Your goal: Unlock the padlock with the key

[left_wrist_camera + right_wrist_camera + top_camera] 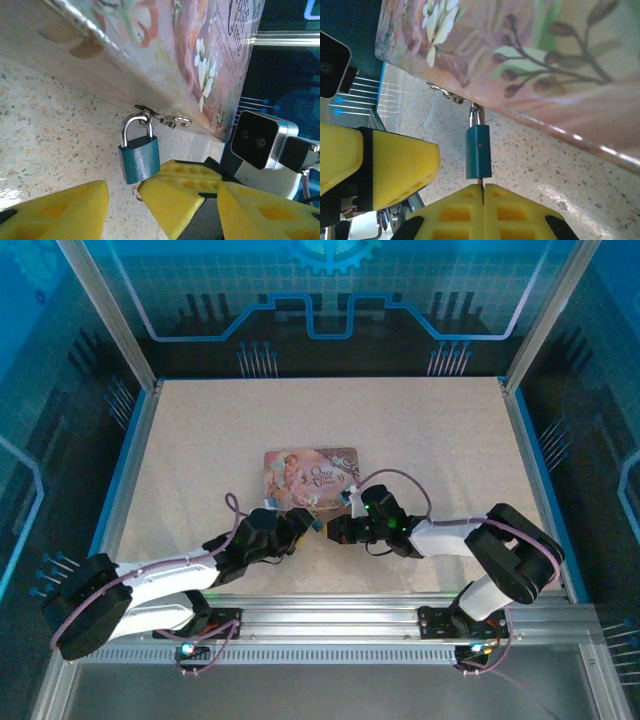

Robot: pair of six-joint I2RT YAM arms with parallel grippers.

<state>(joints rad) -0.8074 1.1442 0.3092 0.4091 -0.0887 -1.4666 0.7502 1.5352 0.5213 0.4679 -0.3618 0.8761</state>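
My table (pixel 200 440) is a pale speckled surface with a blue rim. 1 pink illustrated tin (pixel 305 472) lies flat on it, front of centre; whether the padlock (pixel 140 157) at its near edge touches the surface, I cannot tell.

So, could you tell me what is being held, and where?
The right gripper pinches the key by its outer end, beneath the padlock; left gripper holds nothing.

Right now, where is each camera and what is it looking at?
Top: high at the near edge, looking down at the table; left arm and right arm show.
Left wrist: low, facing padlock and tin; left fingers show.
Right wrist: low, padlock's other side; right fingers pinch the key.
Both wrist views share padlock and tin.
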